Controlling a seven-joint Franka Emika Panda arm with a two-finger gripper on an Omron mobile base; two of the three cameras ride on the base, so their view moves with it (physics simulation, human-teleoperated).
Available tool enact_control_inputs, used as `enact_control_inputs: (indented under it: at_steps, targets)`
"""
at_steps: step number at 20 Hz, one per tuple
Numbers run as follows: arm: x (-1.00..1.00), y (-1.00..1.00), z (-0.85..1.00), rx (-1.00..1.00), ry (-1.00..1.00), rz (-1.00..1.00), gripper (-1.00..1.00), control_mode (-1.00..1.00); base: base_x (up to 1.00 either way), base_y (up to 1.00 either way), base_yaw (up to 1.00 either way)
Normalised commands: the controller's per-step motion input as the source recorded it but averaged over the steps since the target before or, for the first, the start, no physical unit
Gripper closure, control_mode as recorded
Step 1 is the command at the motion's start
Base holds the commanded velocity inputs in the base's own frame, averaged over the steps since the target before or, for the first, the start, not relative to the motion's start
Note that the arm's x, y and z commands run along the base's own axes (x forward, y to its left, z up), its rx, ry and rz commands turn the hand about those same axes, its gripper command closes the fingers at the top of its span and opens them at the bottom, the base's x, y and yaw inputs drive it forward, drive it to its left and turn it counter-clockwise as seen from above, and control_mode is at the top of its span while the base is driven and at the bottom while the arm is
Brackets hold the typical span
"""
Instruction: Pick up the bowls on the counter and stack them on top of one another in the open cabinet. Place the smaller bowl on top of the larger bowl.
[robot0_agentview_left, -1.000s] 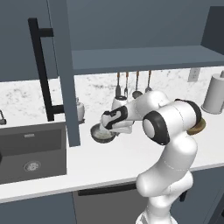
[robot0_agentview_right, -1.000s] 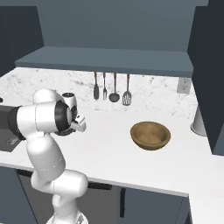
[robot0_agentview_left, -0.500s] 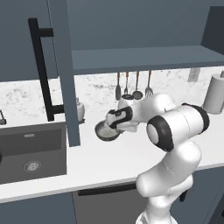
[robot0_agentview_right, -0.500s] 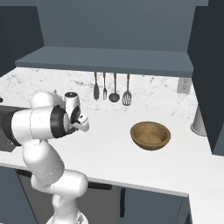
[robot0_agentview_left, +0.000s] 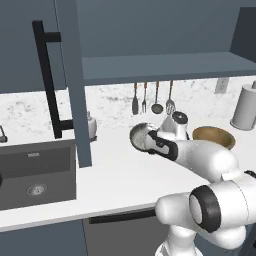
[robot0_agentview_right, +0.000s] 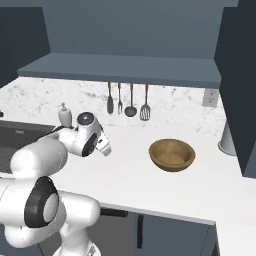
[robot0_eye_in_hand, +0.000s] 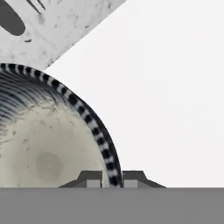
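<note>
The smaller bowl (robot0_agentview_left: 141, 135), dark grey with a pale speckled inside, hangs tilted a little above the counter (robot0_agentview_left: 120, 170). My gripper (robot0_agentview_left: 151, 143) is shut on its rim. In the hand view the striped rim of the smaller bowl (robot0_eye_in_hand: 43, 148) runs between the two tips of the gripper (robot0_eye_in_hand: 111, 179). The larger bowl (robot0_agentview_left: 212, 136), tan-brown, sits on the counter to the right, behind my arm; from the other side the larger bowl (robot0_agentview_right: 171, 154) stands free on the counter (robot0_agentview_right: 200, 185). Above is the cabinet shelf (robot0_agentview_left: 165, 67), also the cabinet shelf (robot0_agentview_right: 120, 70).
The open cabinet door (robot0_agentview_left: 72, 85) with its black bar handle (robot0_agentview_left: 47, 75) hangs down to the left. A dark sink (robot0_agentview_left: 35, 175) lies at the left, a soap dispenser (robot0_agentview_left: 91, 125) behind it. Utensils (robot0_agentview_left: 152, 100) hang on the back wall. A pale canister (robot0_agentview_left: 246, 107) stands at the far right.
My arm has swung to the right and lifted the smaller bowl off the counter; the bowl now hangs tilted, nearer the larger bowl.
</note>
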Motion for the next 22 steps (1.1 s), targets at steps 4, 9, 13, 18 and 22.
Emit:
enact_control_inputs:
  at_steps: [4, 9, 13, 18, 22]
  targets:
    - [-0.28, -0.93, 1.00, 0.11, -0.19, -0.42, 1.00, -1.00, 0.00, 0.00, 0.00]
    - [-0.15, -1.00, 1.00, 0.05, -0.05, -0.49, 1.00, -1.00, 0.00, 0.00, 0.00]
    - [-0.10, -1.00, 0.80, 0.06, 0.02, -0.53, 1.00, -1.00, 0.00, 0.00, 0.00]
    - [-0.16, -1.00, -0.02, 0.05, 0.04, -0.48, 1.00, -1.00, 0.00, 0.00, 0.00]
    - [-0.06, -1.00, -0.46, 0.07, 0.00, -0.32, 1.00, -1.00, 0.00, 0.00, 0.00]
